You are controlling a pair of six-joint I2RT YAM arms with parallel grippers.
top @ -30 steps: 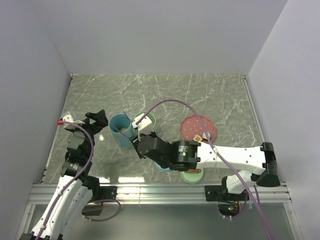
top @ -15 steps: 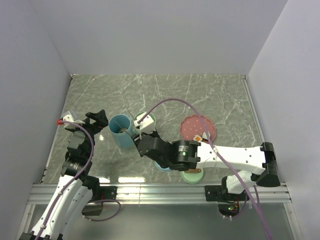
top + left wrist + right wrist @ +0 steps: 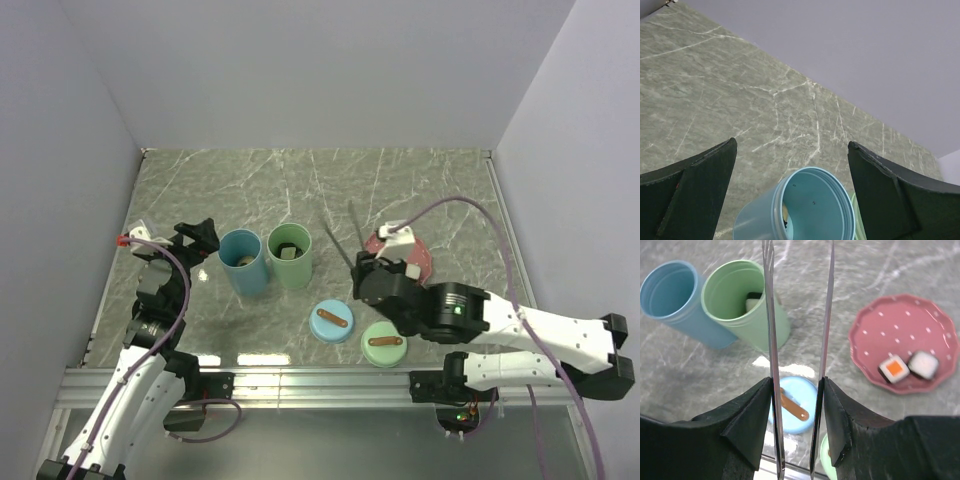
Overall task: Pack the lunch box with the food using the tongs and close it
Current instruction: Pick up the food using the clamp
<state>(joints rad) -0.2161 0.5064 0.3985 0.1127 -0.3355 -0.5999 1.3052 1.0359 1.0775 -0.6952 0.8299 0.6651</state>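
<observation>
The right end effector (image 3: 797, 390) grips the tongs (image 3: 771, 315), whose tips stand apart and empty, ready, I think, to pinch the two food pieces (image 3: 894, 368) lying on the pink plate (image 3: 880, 320) on the counter (image 3: 880, 265).

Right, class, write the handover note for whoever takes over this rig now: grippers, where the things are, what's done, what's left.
Left gripper: open, empty, at the blue cup.
Right gripper: shut on the tongs, tips empty.
Done: one sushi piece in the green cup; something in the blue cup too.
Left: orange-topped piece and white piece on the pink plate; blue lid and green lid lie off the cups.
</observation>
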